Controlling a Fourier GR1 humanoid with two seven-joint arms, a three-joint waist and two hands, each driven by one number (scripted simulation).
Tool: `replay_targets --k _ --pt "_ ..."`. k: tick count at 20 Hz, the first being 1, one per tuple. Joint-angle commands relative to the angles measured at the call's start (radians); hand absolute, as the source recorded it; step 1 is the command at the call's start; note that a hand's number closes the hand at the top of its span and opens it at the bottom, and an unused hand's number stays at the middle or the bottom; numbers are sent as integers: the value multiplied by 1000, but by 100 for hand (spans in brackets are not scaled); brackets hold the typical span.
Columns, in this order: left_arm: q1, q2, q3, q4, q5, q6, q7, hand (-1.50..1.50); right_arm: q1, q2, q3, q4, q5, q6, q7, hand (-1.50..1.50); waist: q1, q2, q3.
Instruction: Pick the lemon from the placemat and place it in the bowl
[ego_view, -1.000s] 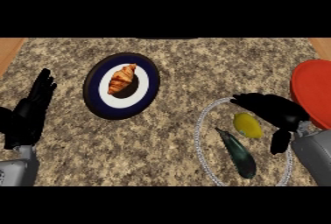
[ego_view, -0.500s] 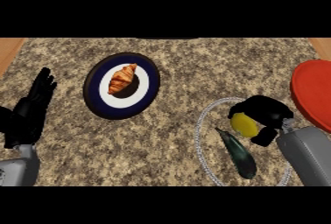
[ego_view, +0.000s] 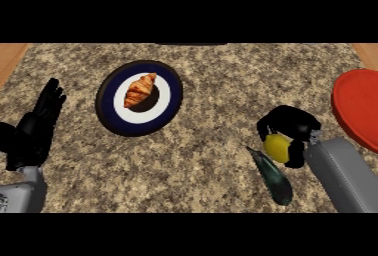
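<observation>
Lemon caught, placemat gone from sight

The right hand (ego_view: 289, 131) has closed its fingers round the lemon (ego_view: 277, 147), left of the red bowl (ego_view: 357, 115); a second ago they were spread.

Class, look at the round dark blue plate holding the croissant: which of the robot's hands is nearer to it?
Left. The left hand rests open just left of the round dark blue plate; the right hand, curled round the yellow lemon, sits farther off to the plate's right.
</observation>
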Motion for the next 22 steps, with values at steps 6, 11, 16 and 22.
replay_targets --k 6,11,16,22 --pt "-42 16 23 15 1 -19 25 0 -35 64 -151 63 27 -164 148 150 -3 6 4" --pt "-5 10 28 10 7 -19 -4 0 -85 82 -448 154 5 -236 635 150 -12 12 2" --pt "-4 -10 -3 -3 -4 -18 9 0 -251 133 -470 118 124 -359 988 150 17 3 2" --pt "17 -22 -5 -13 -16 -4 -7 0 -359 113 -415 -43 298 -481 1200 150 -1 -5 2"
